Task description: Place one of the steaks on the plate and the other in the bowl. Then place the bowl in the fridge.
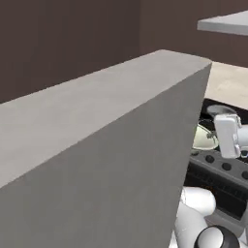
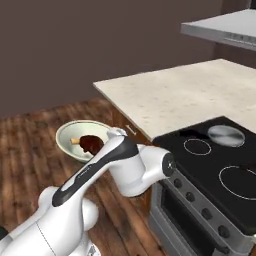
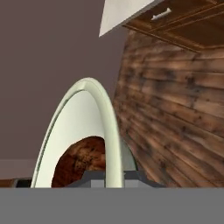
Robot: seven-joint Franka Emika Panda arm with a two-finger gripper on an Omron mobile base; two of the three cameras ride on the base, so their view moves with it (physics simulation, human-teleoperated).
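The cream-white bowl [image 2: 75,137] hangs tilted in the air over the wooden floor, with the dark brown steak [image 2: 91,144] inside it. In the hand view my gripper [image 3: 114,178] is shut on the bowl's rim [image 3: 110,127], one finger on each side, and the brown steak [image 3: 83,159] lies against the pale inside. Past a grey block, the left base view shows the bowl [image 1: 203,139] beside my white hand [image 1: 227,135]. The blue plate and the pinkish-red steak are out of view. I cannot pick out the fridge's handles or control panel.
A large plain grey block [image 1: 97,145] stands close on the left. The black stove top [image 2: 215,155] with its knobs is to the right of the arm, a pale counter [image 2: 190,95] behind it and a grey hood [image 2: 225,27] above. Wooden floor [image 2: 30,145] lies under the bowl.
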